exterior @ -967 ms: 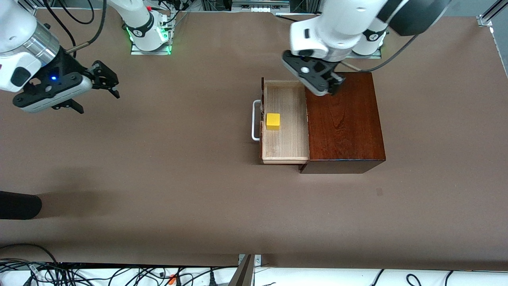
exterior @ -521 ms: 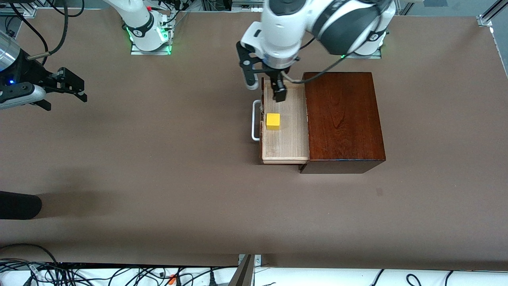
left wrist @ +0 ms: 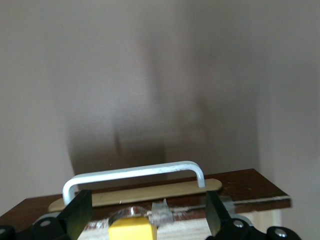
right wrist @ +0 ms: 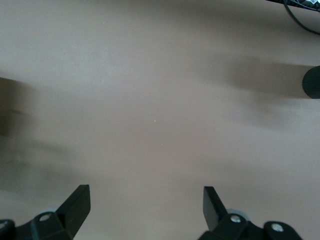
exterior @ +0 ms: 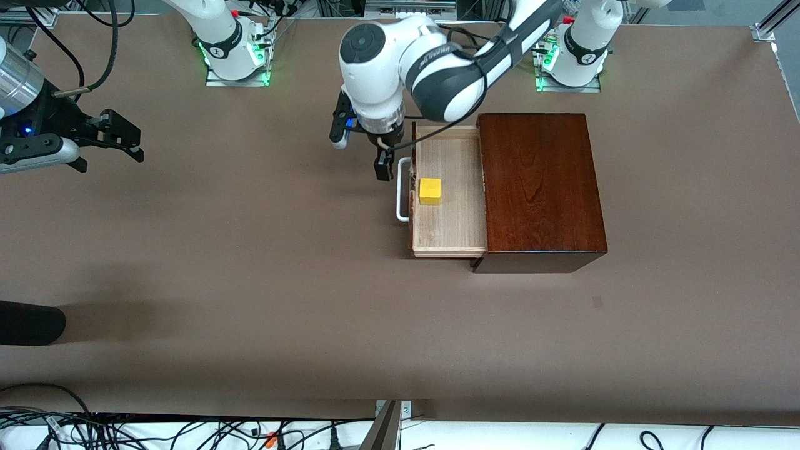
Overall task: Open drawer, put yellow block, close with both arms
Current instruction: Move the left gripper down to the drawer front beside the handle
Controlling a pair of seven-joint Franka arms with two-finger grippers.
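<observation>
You see the block (exterior: 430, 190) in the drawer (exterior: 450, 231), just beside the left gripper's (exterior: 382, 164) wide-apart fingers (left wrist: 78, 216); the right gripper (exterior: 128, 134) waits with fingers apart.

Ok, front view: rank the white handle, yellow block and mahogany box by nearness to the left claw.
1. White handle, on the drawer's front, right beside the left claw.
2. Yellow block, inside the open drawer.
3. Mahogany box, toward the left arm's end of the table.

place: robotics lab | evidence: bench-mounted arms (exterior: 400, 56), loose cables (exterior: 156, 431), aluminium framing (exterior: 765, 28)
</observation>
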